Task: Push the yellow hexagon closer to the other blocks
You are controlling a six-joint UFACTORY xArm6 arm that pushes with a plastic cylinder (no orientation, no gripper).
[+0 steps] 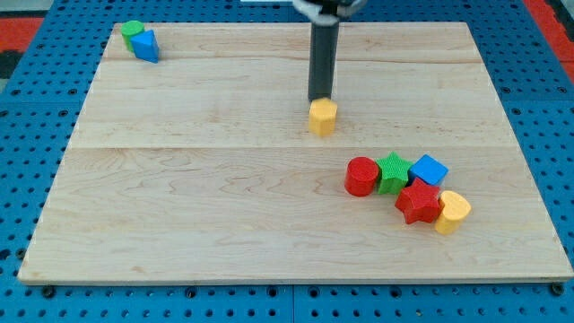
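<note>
My tip [320, 97], a bare rod holding nothing, touches the top edge of the yellow hexagon [323, 117] at mid-board. The cluster around the red cylinder [361, 176] and green star [392, 170] lies toward the view's lower right; I judge I should shift to the hexagon's upper-left side and push slowly through its centre.

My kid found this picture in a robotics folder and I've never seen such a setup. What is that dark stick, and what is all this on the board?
The dark stick is a robot arm's rod; it has no pincer and only pushes. My tip sits just above the yellow hexagon in this single camera view. The wooden board also carries a cluster at the view's lower right: a red cylinder, green star, blue cube, red star and yellow heart. A green block and blue block sit top left. Nothing is held.
</note>
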